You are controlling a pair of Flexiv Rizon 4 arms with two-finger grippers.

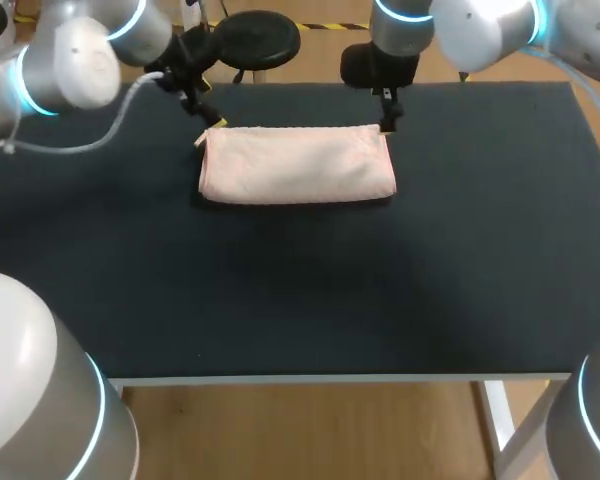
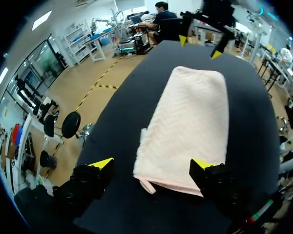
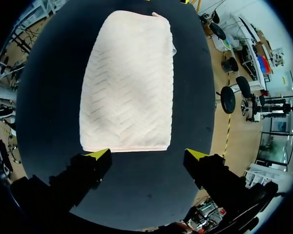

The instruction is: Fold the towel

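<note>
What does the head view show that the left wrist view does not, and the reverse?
Only the head view: both arms' white bodies at the sides. Only the left wrist view: a person seated beyond the table. Both: the folded pink towel, with a gripper at each end.

No text, number, brand or sign can be read in any view. The towel (image 2: 188, 122) has a small white tag (image 2: 143, 136) on one long edge, near a corner. Any print on the tag is too small to make out.
</note>
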